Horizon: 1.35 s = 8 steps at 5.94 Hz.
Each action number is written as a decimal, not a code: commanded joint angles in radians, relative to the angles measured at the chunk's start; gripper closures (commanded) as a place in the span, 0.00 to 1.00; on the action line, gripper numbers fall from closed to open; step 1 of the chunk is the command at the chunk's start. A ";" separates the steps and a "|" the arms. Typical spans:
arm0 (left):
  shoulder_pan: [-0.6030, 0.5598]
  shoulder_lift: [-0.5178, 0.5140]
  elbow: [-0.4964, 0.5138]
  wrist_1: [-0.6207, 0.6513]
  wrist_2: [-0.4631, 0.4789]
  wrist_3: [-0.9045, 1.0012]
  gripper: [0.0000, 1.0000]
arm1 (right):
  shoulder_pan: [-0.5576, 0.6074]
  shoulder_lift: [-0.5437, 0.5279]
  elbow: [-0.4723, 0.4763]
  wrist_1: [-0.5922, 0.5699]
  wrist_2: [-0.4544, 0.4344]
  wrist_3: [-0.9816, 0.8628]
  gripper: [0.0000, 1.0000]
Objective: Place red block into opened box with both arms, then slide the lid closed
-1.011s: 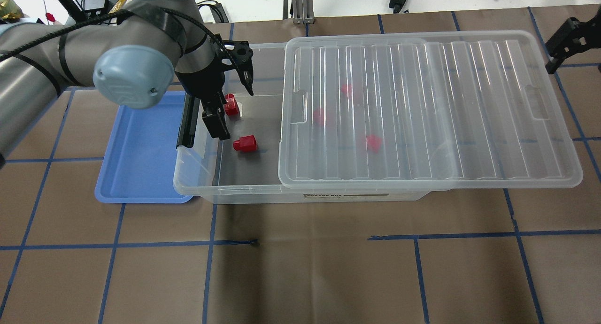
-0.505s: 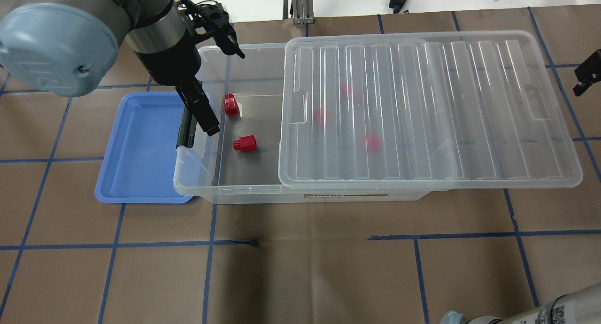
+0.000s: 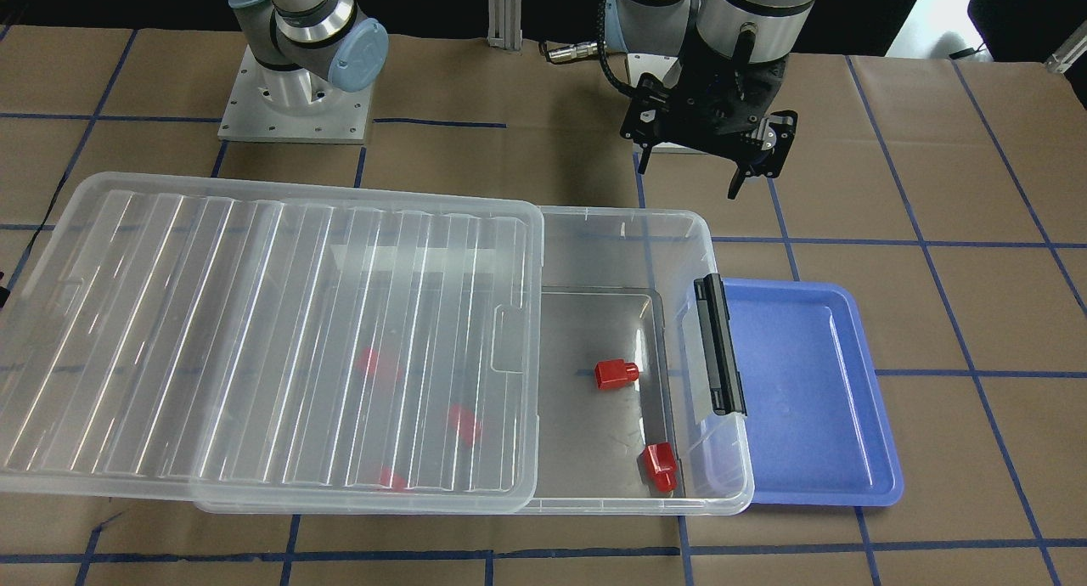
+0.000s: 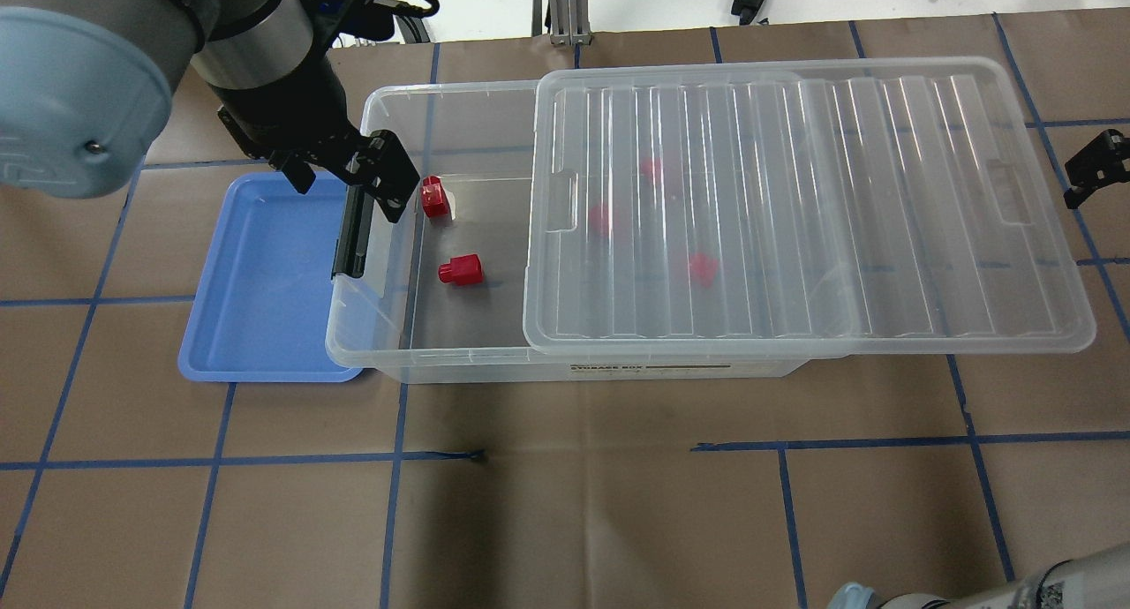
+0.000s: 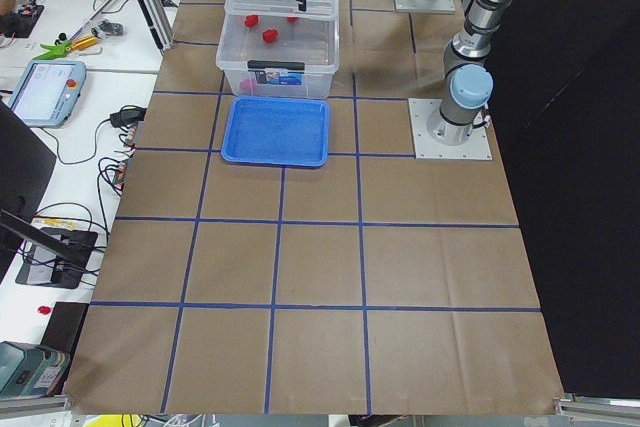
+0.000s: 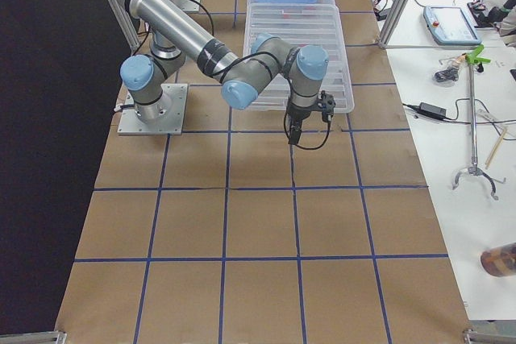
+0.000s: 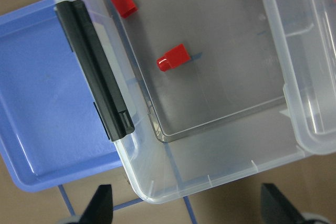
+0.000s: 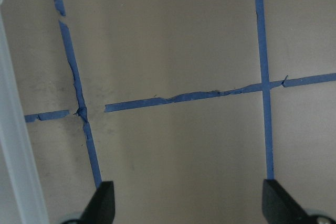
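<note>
Ribbed clear plastic lid (image 4: 794,203) is lying long-axis along the shallow clear plastic box (image 4: 477,362), overhanging toward the right hand (image 8: 186,208). That hand is hanging spread and empty just off the lid's short edge, so it looks like the nearer arm for the push. Left hand (image 4: 349,185) is hovering spread and empty high over the box's open end, near its robot-side corner. Two small red plastic blocks are sitting in the uncovered end of the box.

The box (image 4: 459,358) and its ribbed lid (image 4: 794,203) are clear, glossy plastic that catches streaks of light; the red blocks (image 4: 460,270) and the blue tray (image 4: 265,282) are smooth opaque plastic. The surface (image 4: 574,521) is covered in matt brown paper marked with blue tape (image 4: 221,458), torn in places.
</note>
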 commanded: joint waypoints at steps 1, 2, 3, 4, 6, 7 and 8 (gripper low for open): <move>0.008 0.005 -0.001 0.065 0.002 -0.235 0.01 | 0.021 -0.051 0.088 -0.010 0.014 0.032 0.00; 0.025 0.009 -0.001 0.058 0.008 -0.225 0.01 | 0.032 -0.079 0.122 -0.013 0.015 0.034 0.00; 0.028 0.011 -0.001 0.058 0.008 -0.225 0.01 | 0.061 -0.089 0.125 -0.011 0.014 0.072 0.00; 0.030 0.011 -0.001 0.058 0.008 -0.223 0.01 | 0.088 -0.091 0.127 -0.011 0.014 0.095 0.00; 0.030 0.012 -0.001 0.058 0.008 -0.223 0.01 | 0.130 -0.091 0.131 -0.011 0.015 0.116 0.00; 0.030 0.012 -0.001 0.058 0.008 -0.223 0.01 | 0.170 -0.093 0.154 -0.011 0.015 0.188 0.00; 0.030 0.012 -0.001 0.058 0.010 -0.222 0.01 | 0.200 -0.111 0.174 -0.011 0.017 0.239 0.00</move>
